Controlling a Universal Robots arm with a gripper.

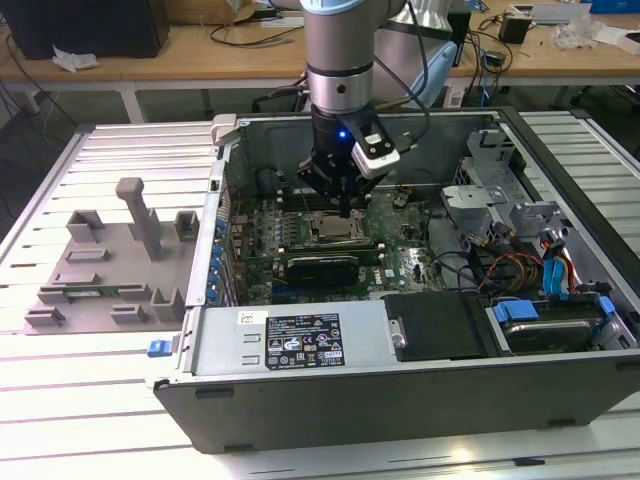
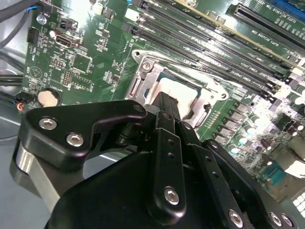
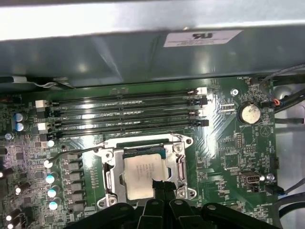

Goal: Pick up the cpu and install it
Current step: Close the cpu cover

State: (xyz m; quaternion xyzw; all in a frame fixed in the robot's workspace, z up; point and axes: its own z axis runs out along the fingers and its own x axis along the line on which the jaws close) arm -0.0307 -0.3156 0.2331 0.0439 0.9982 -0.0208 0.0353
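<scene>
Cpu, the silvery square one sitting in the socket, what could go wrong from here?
1. The shut black gripper sits at the edge of the small silvery square cpu, which lies in the metal-framed socket. A push down or sideways might skew the chip or mar it.
2. The long black memory slots run right beside the socket, so a drifting arm could knock them.

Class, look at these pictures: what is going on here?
A robot arm reaches into an open computer case. Its gripper, fingers together, hangs right over the motherboard socket, where the cpu already lies flat inside the metal frame. Whether the tips touch the cpu cannot be told.
</scene>
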